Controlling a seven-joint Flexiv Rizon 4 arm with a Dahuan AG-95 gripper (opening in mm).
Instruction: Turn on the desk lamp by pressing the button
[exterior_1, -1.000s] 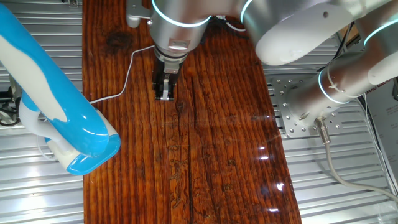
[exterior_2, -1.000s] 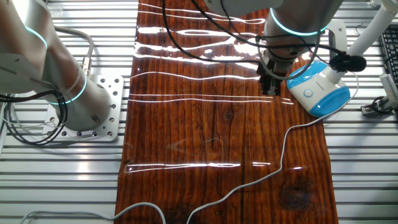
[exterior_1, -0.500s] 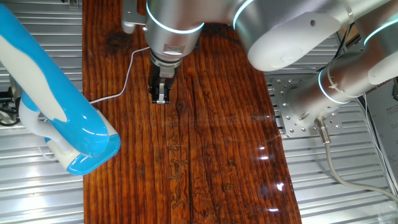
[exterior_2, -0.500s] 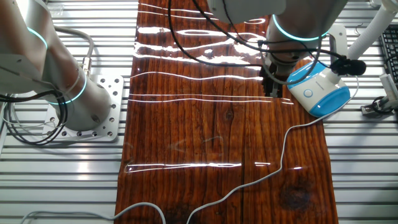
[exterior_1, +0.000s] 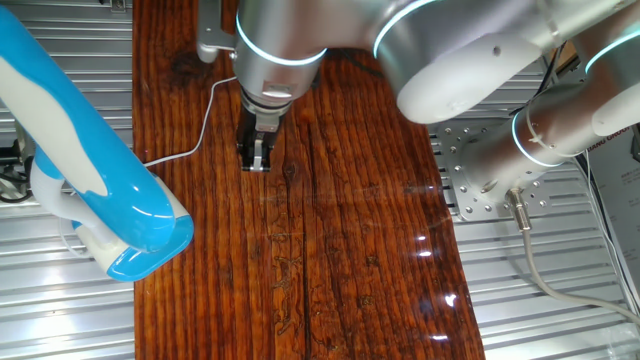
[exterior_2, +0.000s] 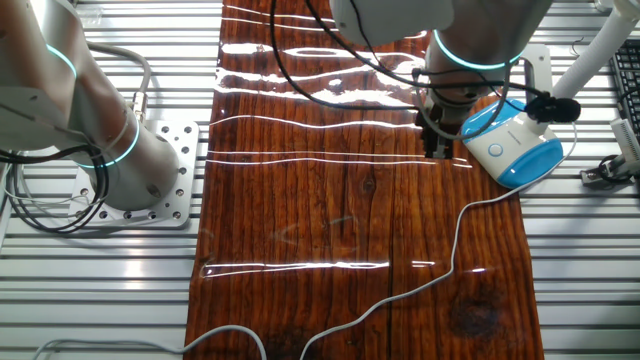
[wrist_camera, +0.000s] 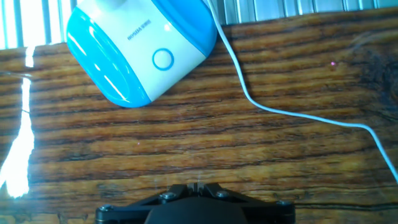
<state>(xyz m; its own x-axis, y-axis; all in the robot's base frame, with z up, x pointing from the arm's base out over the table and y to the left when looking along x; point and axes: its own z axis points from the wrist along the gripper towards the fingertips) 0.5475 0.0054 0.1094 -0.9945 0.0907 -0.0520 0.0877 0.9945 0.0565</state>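
Note:
The desk lamp (exterior_1: 85, 150) has a thick sky-blue and white body that leans over the table's left side in one fixed view. Its rounded white and blue base (exterior_2: 512, 147) stands at the wooden board's right edge in the other fixed view. On the base is the round button (wrist_camera: 162, 60), also seen as a small ring (exterior_2: 494, 151). My gripper (exterior_2: 437, 150) hangs just left of the base, a short way from the button and touching nothing. In the hand view its fingertips (wrist_camera: 198, 185) meet, so the gripper (exterior_1: 256, 160) is shut and holds nothing. The lamp's thin white cord (wrist_camera: 280, 113) runs across the board.
The dark wooden board (exterior_2: 340, 230) lies on a ribbed metal table (exterior_2: 100, 290). The cord (exterior_2: 455, 250) curls toward the board's near edge. The arm's bolted base plate (exterior_2: 170, 175) sits left of the board, with black cables beside it. Another grey cable (exterior_1: 540, 270) trails at the right.
My gripper has shifted a little toward the lamp's base and slightly lower. The lamp and cord have not moved.

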